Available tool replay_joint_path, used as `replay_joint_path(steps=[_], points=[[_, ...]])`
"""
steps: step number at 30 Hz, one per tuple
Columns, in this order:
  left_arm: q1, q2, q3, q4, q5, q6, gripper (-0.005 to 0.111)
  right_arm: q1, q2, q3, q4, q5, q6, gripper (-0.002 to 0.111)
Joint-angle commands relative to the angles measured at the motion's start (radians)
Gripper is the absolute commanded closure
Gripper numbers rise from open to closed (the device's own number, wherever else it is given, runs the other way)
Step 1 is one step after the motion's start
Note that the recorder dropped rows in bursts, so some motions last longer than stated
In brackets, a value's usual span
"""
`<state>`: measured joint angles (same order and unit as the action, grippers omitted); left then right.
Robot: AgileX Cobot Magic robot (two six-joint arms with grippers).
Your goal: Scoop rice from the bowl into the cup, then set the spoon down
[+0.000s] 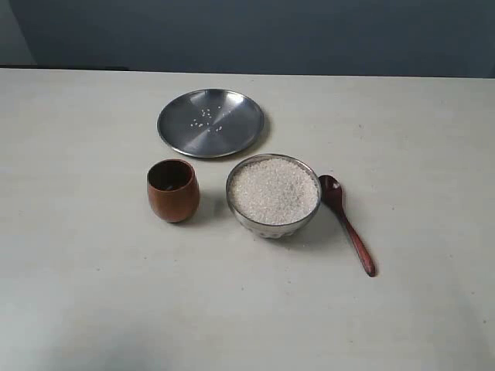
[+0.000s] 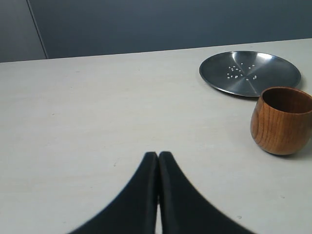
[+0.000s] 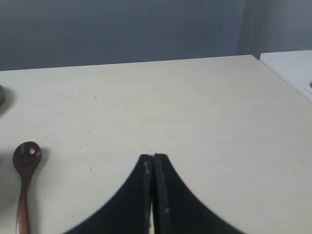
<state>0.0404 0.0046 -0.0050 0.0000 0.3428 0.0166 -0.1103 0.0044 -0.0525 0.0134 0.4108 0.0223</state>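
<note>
Exterior view: rice bowl, wooden cup and spoon set out on a pale table (image 1: 93, 294).
The faceted steel bowl (image 1: 271, 229) sits mid-table, heaped near its rim with white rice (image 1: 273, 191); the reddish-brown cup (image 1: 173, 197) stands upright just left of it, apart; the dark spoon (image 1: 348, 224) lies flat just right of the bowl, scoop by the rim, handle slanting nearer; behind them a flat steel plate (image 1: 232, 131) carries a few stray grains (image 1: 203, 117); the left gripper (image 2: 158, 155) and right gripper (image 3: 153, 157) each have their black fingers pressed together, holding nothing.

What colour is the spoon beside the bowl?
Dark reddish-brown wood; the spoon shows best in the exterior view.
</note>
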Motion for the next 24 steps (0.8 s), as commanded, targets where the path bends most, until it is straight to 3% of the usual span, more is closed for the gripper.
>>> replay_joint_path(steps=[1, 8, 13, 24], points=[[0.002, -0.005, 0.005, -0.006, -0.009, -0.005, 0.106, -0.006, -0.004, -0.004, -0.007, -0.004, 0.001, 0.108], [0.002, -0.005, 0.005, -0.006, -0.009, -0.005, 0.106, -0.006, -0.004, -0.004, -0.026, -0.078, 0.001, 0.108], [0.002, -0.005, 0.005, -0.006, -0.009, -0.005, 0.106, -0.006, -0.004, -0.004, -0.023, -0.308, 0.001, 0.108], [0.002, -0.005, 0.005, -0.006, -0.009, -0.005, 0.106, -0.006, -0.004, -0.004, 0.209, -0.744, 0.036, 0.108]])
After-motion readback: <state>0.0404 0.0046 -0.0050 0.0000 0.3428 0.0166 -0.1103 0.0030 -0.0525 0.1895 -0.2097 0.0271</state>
